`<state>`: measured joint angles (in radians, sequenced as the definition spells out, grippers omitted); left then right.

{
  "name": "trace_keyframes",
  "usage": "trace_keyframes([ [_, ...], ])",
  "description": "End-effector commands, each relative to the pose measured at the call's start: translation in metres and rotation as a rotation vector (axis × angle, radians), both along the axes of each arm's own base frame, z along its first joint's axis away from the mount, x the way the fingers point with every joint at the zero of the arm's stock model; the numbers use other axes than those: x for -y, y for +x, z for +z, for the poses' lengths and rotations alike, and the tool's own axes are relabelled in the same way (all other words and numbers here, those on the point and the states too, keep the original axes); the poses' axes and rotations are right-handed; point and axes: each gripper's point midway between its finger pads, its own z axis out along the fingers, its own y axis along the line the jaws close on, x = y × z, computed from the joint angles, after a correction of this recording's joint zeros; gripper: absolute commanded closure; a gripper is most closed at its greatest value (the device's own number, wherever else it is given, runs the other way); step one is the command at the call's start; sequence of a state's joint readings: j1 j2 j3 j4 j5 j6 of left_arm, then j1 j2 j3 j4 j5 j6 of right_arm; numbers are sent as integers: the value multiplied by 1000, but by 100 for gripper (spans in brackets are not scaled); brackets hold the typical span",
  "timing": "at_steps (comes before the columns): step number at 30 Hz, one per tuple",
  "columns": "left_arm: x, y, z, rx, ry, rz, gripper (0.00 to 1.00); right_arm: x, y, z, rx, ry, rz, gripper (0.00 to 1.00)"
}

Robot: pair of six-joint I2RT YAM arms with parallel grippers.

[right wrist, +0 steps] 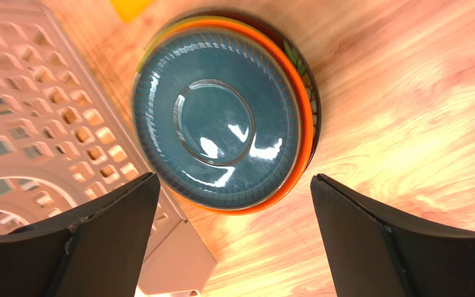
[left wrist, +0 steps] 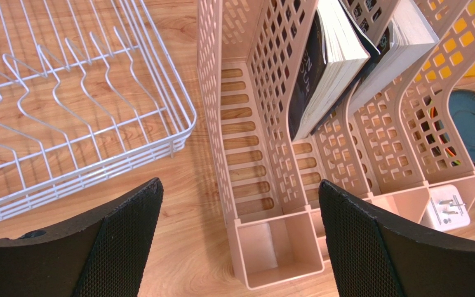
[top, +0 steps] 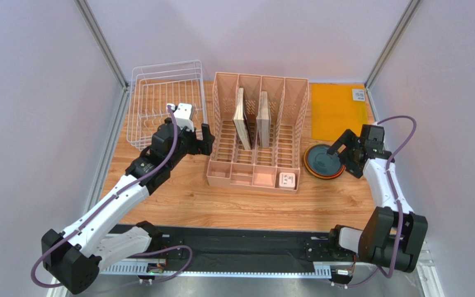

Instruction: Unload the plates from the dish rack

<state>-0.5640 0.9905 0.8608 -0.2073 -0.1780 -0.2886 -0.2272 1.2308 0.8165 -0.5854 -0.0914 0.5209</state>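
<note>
Robotics lab test cell, plain pale wall panels (top: 246,31), metal corner posts (top: 101,40), wooden tabletop (top: 221,207) — two bolted-down robot arms (top: 113,201)

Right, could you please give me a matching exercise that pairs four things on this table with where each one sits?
Things
1. wire rack
2. blue plate
3. books
4. white plug

Places
A. on top of the other plates, right of the pink organiser
B. standing in the organiser's middle slots
C. far left of the table, with no plates in it
D. front right tray of the organiser

Pairs: 1-C, 2-A, 3-B, 4-D
</note>
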Motion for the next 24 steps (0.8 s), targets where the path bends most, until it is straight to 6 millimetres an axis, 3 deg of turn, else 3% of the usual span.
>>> trace_keyframes([
  [1,0,0,27,50,-15,-21,0,16,9,55,118,-112,-31,0],
  [6,-17,3,42,86,24,47,0,19,16,123,312,-200,-25,0],
  [7,-21,3,51,100,34,62,0,16,23,147,384,-217,-10,0],
  [11,-35,5,79,141,58,121,0,19,26,207,533,-291,-12,0],
  [14,-52,9,101,170,90,196,0,25,30,231,560,-320,-29,0],
  [15,-54,9,114,188,81,206,0,25,32,232,557,-318,-32,0],
  [18,-64,11,124,189,88,242,0,22,40,228,549,-290,-21,0],
  [24,-86,16,128,203,110,316,0,18,53,205,502,-252,-6,0],
])
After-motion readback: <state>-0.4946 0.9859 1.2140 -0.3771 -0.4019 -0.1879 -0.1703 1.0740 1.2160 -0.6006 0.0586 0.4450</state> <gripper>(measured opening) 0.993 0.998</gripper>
